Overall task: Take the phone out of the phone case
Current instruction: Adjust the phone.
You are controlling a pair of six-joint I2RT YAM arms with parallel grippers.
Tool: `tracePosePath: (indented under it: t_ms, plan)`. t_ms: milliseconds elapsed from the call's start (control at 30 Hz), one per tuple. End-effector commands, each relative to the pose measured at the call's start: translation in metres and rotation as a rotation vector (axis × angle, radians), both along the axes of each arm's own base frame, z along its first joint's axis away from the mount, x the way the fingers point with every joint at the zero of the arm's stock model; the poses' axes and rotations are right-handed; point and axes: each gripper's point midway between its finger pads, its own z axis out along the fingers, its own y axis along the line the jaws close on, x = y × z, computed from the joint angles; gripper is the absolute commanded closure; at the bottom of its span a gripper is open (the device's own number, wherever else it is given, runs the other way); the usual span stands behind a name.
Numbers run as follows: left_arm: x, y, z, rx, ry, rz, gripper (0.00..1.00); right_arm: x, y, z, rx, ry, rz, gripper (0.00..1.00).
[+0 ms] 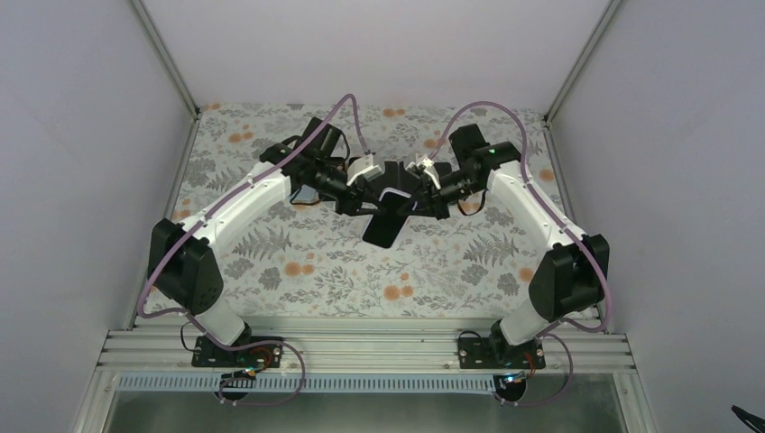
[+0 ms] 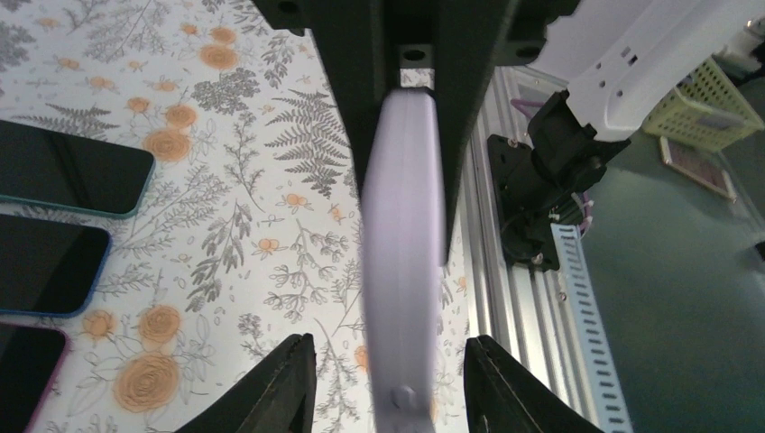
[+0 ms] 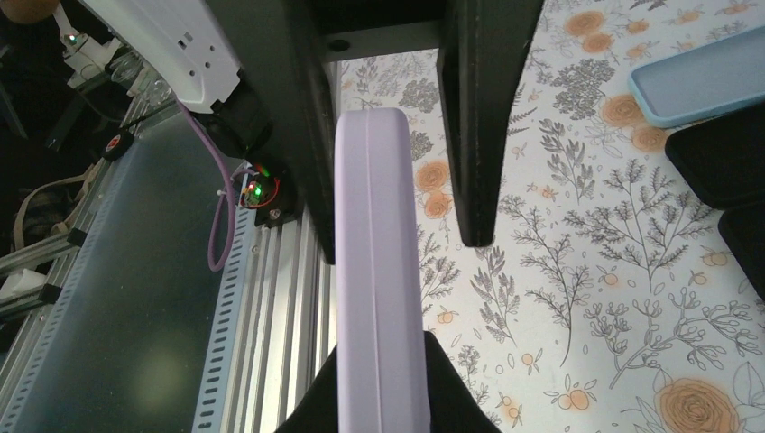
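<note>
Right gripper (image 3: pixel 379 370) apparently pinches phone case (image 3: pixel 374 225), unclear overhead.

Left claw (image 1: pixel 370 192) and right claw (image 1: pixel 422 194) crowd the phone case (image 1: pixel 386 224) at centre; the table (image 1: pixel 343 280) nearer the bases gives passing room.

Bright, even light, soft shadows; phone case (image 2: pixel 401 253) close-up blurred (left wrist view).

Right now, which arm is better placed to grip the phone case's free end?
Left, probably. The left pincer straddles the free end of the lilac phone case with gaps on both sides, so it only needs to close. The right pincer is shut on the other end.
</note>
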Motion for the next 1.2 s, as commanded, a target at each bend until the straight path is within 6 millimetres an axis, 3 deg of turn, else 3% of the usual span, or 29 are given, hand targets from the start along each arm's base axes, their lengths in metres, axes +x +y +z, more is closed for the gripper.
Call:
tracePosePath:
  t_ms: [0, 167, 233, 467, 600, 700, 833, 1167]
  plan:
    - [-0.006, -0.005, 0.003, -0.043, -0.008, -0.044, 0.74, -0.008, 0.007, 0.028, 0.061, -0.077, 0.040, 0.94]
    - [-0.011, -0.003, 0.011, -0.072, -0.005, -0.054, 0.96, -0.003, 0.010, 0.041, 0.081, -0.086, 0.033, 0.93]
    - [-0.011, -0.002, 0.017, -0.090, 0.001, -0.049, 0.97, 0.000, 0.012, 0.049, 0.099, -0.086, 0.027, 0.92]
    - [0.000, 0.008, 0.051, -0.181, 0.003, -0.007, 0.98, 0.014, 0.014, 0.076, 0.193, -0.055, -0.013, 0.43]
    - [0.009, 0.014, 0.070, -0.232, 0.010, 0.010, 0.98, 0.021, 0.016, 0.082, 0.222, -0.018, -0.039, 0.26]
    - [0.012, 0.017, 0.081, -0.264, 0.023, 0.015, 0.98, 0.026, 0.017, 0.081, 0.240, 0.027, -0.064, 0.21]
    - [0.015, 0.020, 0.090, -0.290, 0.030, 0.021, 0.98, 0.033, 0.018, 0.081, 0.268, 0.077, -0.100, 0.21]
    - [0.027, 0.019, 0.101, -0.306, 0.053, 0.058, 0.98, 0.036, 0.023, 0.073, 0.255, 0.121, -0.142, 0.42]
